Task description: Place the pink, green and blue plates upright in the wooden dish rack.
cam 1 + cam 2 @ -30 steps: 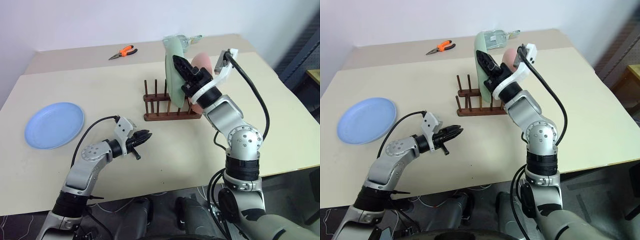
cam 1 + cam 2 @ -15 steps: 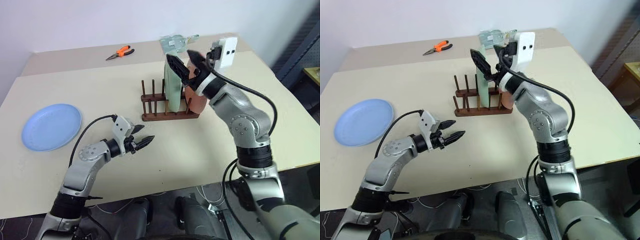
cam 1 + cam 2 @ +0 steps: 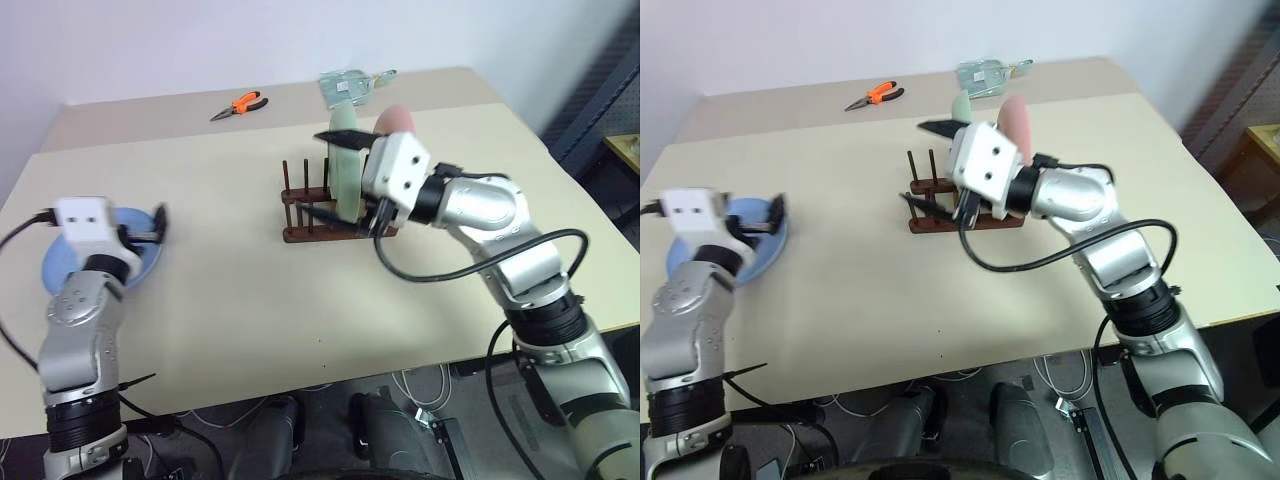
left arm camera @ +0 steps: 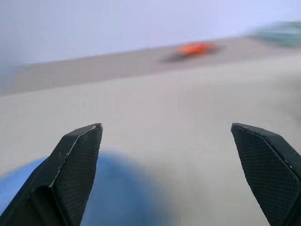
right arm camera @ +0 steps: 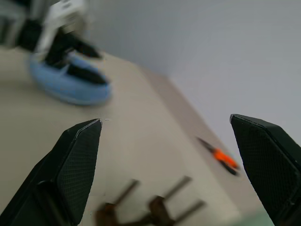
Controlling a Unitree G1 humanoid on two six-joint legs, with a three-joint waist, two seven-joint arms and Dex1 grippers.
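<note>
My left end effector (image 4: 167,174) hangs with its two black fingers spread wide and nothing between them, directly above the round light blue plastic plate (image 3: 140,262), which lies flat on the beige desk (image 3: 230,300). My right end effector (image 5: 171,174) is likewise wide open and empty, pointing across the desk just in front of the small dark brown wooden dish rack (image 3: 310,215). Behind that end effector, the pale mint green plate (image 3: 345,160) stands upright between the rack's pegs, and the salmon pink plate (image 3: 393,120) stands upright just beyond it. Far past the rack, orange-handled pliers (image 3: 240,104) lie near the desk's back edge.
</note>
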